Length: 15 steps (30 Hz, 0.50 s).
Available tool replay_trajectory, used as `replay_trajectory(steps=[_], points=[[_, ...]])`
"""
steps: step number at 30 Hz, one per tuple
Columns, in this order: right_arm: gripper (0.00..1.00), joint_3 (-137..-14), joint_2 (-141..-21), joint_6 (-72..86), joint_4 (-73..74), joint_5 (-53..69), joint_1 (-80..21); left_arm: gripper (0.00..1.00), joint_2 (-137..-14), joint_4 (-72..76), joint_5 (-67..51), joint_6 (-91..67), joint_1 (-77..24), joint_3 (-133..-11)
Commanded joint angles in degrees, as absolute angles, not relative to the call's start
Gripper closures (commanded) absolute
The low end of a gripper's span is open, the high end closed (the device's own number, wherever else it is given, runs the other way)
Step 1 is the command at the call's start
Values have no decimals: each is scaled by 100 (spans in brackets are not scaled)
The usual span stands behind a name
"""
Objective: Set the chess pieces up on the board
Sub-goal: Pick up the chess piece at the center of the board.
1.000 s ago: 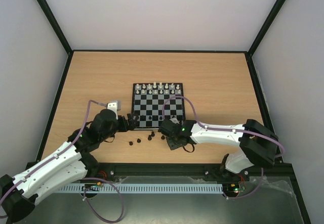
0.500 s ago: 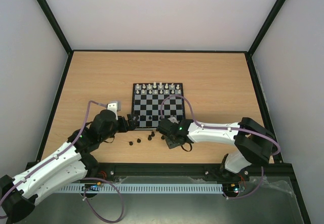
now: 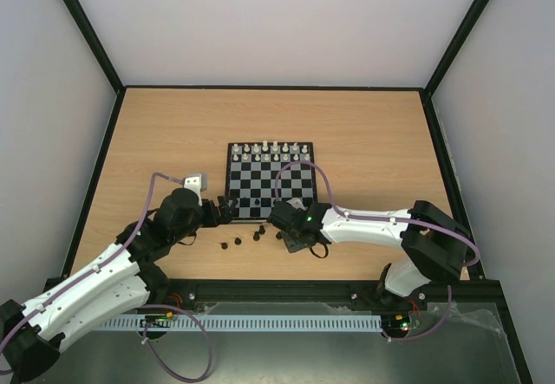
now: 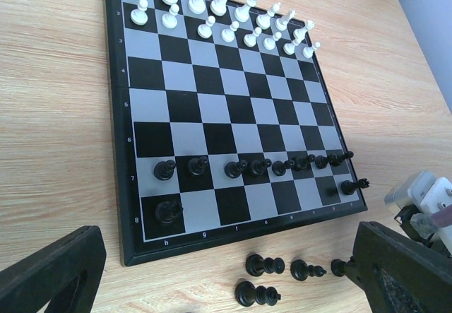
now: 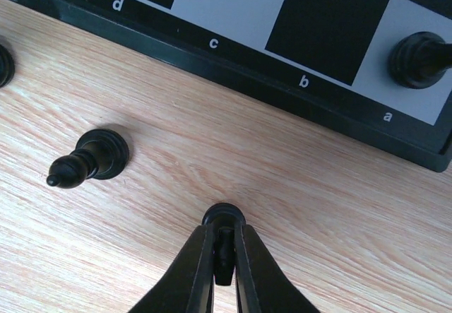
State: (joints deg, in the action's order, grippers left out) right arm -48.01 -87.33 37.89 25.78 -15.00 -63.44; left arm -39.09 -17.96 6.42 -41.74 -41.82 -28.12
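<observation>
The board (image 3: 270,145) lies mid-table, white chess pieces (image 4: 212,9) in two rows along its far side. A row of black pawns (image 4: 247,166) and two black pieces (image 4: 168,212) stand at its near side (image 4: 233,237). Several black pieces (image 4: 263,263) sit loose on the wood in front. My right gripper (image 5: 224,232) is shut on a small black piece (image 5: 224,216) just off the board's near right corner (image 5: 233,66). My left gripper (image 4: 227,256) hangs open by the near left corner, holding nothing.
A black bishop (image 5: 90,159) stands on the wood left of the held piece, another black piece (image 5: 3,66) further left. A black rook (image 5: 417,58) stands on the corner square. The right arm's white wrist (image 4: 424,196) is close to my left gripper.
The right jaws have closed onto the small black piece, and the right wrist has edged slightly left. The left arm has not moved.
</observation>
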Motion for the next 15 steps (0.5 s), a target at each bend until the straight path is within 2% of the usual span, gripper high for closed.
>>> replay_trajectory(steps=[1, 6, 15], points=[[93, -4826, -8646, 3798, 2821, -1662, -6277, 1, -3960, -1746, 607, -4133, -4157, -2796], [98, -4756, -8527, 3809, 2858, -1665, -6240, 1, -4050, -1671, 576, -4144, -4157, -2783], [99, -5057, -8156, 3678, 3267, -1818, -6061, 1, -4096, -1636, 569, -4118, -4157, -2780]])
